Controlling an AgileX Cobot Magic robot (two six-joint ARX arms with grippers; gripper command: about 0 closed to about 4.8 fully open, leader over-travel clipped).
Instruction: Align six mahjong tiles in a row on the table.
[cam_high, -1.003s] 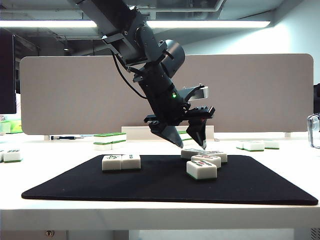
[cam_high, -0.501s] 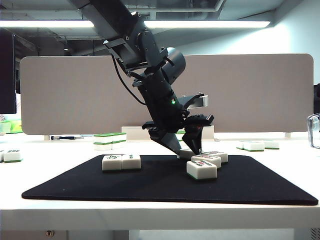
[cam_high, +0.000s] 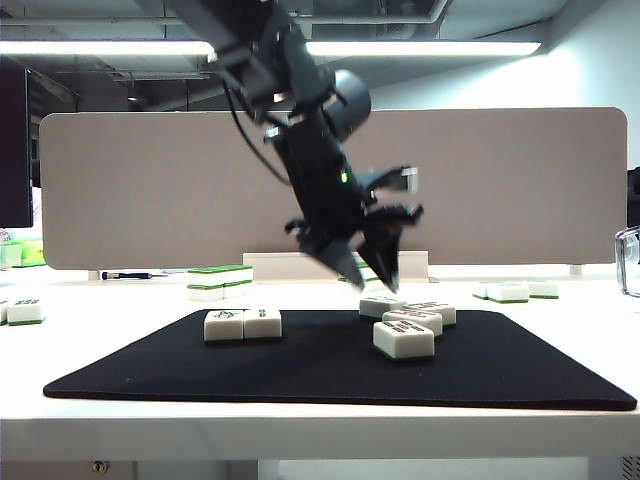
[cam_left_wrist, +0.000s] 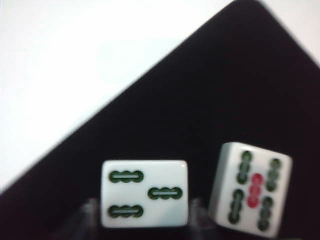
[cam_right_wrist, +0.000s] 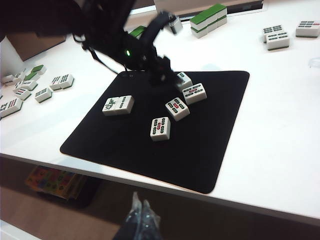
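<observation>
White desk table under a black mat carries the small white green-based mahjong tiles, hard, slick, light, best pinched across short sides; left gripper hovers above the rear tile, jaws part-open, empty; right gripper hangs off the table edge, fingers together.

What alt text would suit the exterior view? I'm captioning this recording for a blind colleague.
The left gripper, dark and blurred, hangs just above a loose cluster of mahjong tiles on a black mat on the white table. Two more tiles sit side by side further left on the mat, before a grey divider panel; the right gripper is out of sight.
</observation>
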